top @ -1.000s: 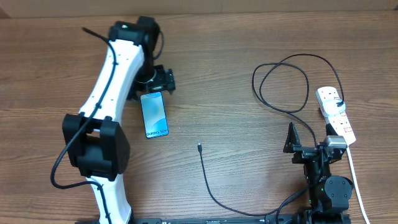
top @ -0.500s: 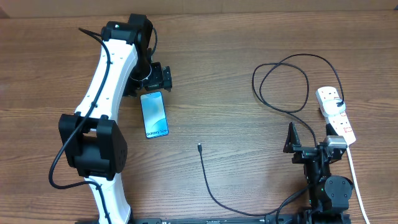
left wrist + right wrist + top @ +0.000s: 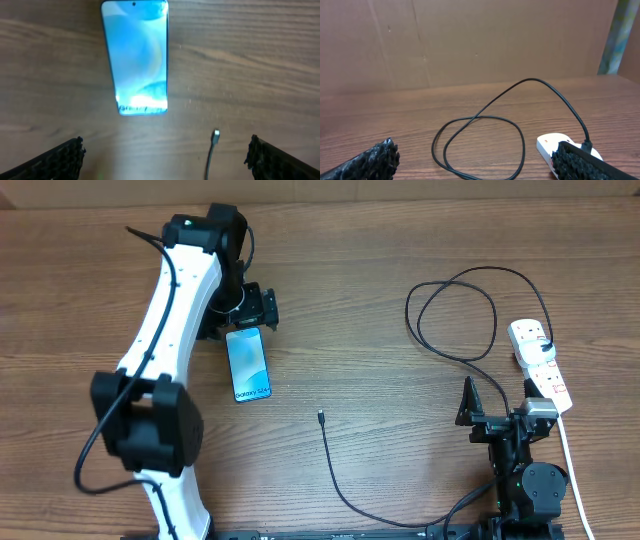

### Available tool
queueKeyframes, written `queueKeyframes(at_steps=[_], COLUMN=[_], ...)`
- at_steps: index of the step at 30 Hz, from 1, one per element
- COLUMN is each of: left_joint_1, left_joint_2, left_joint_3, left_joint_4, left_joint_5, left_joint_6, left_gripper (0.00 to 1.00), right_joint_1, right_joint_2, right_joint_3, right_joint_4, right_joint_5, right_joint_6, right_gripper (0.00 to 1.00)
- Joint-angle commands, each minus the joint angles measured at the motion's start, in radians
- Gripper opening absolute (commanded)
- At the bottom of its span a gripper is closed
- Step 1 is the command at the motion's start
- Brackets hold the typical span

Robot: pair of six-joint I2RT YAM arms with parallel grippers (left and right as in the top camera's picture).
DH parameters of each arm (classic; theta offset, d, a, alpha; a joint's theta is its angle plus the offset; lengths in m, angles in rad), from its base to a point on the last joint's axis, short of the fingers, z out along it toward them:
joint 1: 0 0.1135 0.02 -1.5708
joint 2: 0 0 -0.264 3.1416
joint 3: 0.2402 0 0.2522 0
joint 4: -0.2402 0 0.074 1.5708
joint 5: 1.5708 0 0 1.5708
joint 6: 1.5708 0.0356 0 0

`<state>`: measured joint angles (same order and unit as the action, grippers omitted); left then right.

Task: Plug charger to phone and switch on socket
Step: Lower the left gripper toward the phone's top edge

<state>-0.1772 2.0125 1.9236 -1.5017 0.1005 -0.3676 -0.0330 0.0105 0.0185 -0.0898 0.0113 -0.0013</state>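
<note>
Presently the left gripper (image 3: 250,310) is held wide open and empty at the far end of the phone (image 3: 249,365), which lies flat on the tabletop (image 3: 400,260), presumably for steadying it, while the charger (image 3: 320,418) tip lies unplugged nearby and the right gripper (image 3: 497,412), equally open and empty, is parked beside the socket (image 3: 540,365).

Cannot read the blurred lettering on the phone (image 3: 135,55) from the left wrist. Loses the charger (image 3: 211,152) off that view's edge at six o'clock. From the right wrist, sees the socket (image 3: 550,144) only partly, hidden at four o'clock behind a finger (image 3: 582,162).

phone (image 3: 249,365) left on table (image 3: 380,240), charger (image 3: 320,418) end to its right, socket (image 3: 542,365) at far right edge
</note>
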Motion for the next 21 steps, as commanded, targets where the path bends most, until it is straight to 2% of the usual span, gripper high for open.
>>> queueKeyframes(at_steps=[1,5,9,11,21], left_joint_1=[-0.007,-0.006,-0.007,-0.010,-0.051], left_joint_2=[-0.171,-0.285,-0.320,-0.308,-0.124], left_joint_3=[0.000,-0.047,-0.108,-0.138,-0.227], left_joint_4=[-0.016,0.008,0.033,0.047,0.171], left_joint_5=[-0.041,-0.089,-0.068,-0.061,-0.014], left_joint_6=[-0.021,-0.013,-0.050,-0.087,-0.094], left_gripper=[1.00,1.00,1.00,1.00,1.00], right_joint_1=[-0.002,-0.002,-0.002,-0.002,-0.002], right_joint_2=[-0.004,-0.004,-0.004,-0.004,-0.004], right_joint_3=[-0.011,-0.011,-0.011,-0.011,-0.011], right_joint_4=[0.007,0.007,0.007,0.007,0.007], right_joint_5=[0.009,0.009,0.009,0.009,0.009], right_joint_6=[-0.007,-0.007,-0.007,-0.007,-0.007], right_gripper=[1.00,1.00,1.00,1.00,1.00])
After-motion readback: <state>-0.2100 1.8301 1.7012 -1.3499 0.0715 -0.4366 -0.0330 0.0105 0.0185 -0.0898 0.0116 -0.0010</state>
